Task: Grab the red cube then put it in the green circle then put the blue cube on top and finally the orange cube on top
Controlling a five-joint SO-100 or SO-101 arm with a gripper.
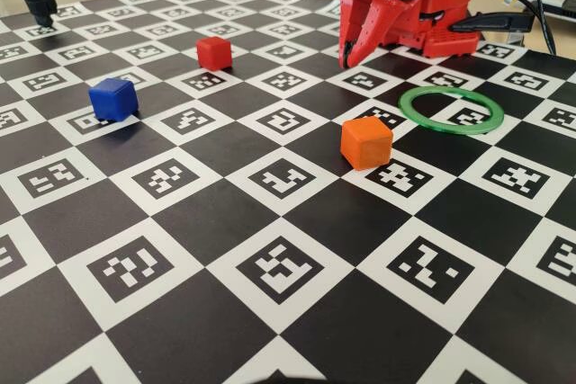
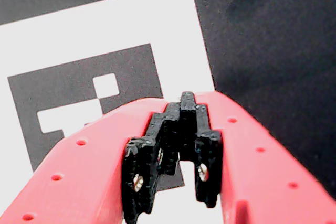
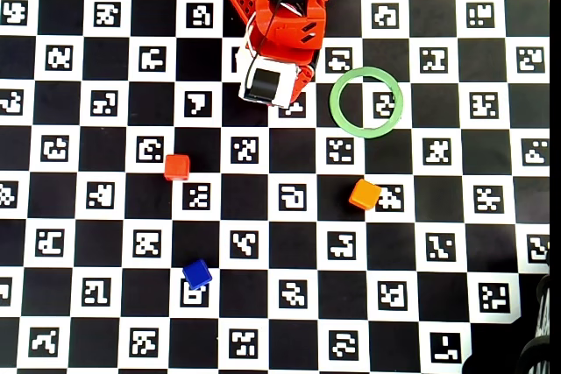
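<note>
From my fixed view, the nearest piece is the small matte bright-orange plastic cube (image 1: 366,142), sitting upright on the checkerboard mat of black squares and printed markers (image 1: 270,267), near the ring but clear of it. Just behind it to the right lies the thin flat green plastic ring (image 1: 451,111); its hollow centre holds no cube, only the mat's pattern showing through, which the overhead view (image 3: 366,102) confirms. Further left sits the small deep-blue plastic cube (image 1: 112,99), well apart from the others. Beyond it stands the small matte red plastic cube (image 1: 214,53), rounded at the edges, square on the mat, untouched and well away from the ring. Farthest back, the red two-finger gripper (image 1: 346,56) points down at the mat beside the ring; in my wrist view (image 2: 184,129) its black-padded jaws are pressed together, gripping nothing.
</note>
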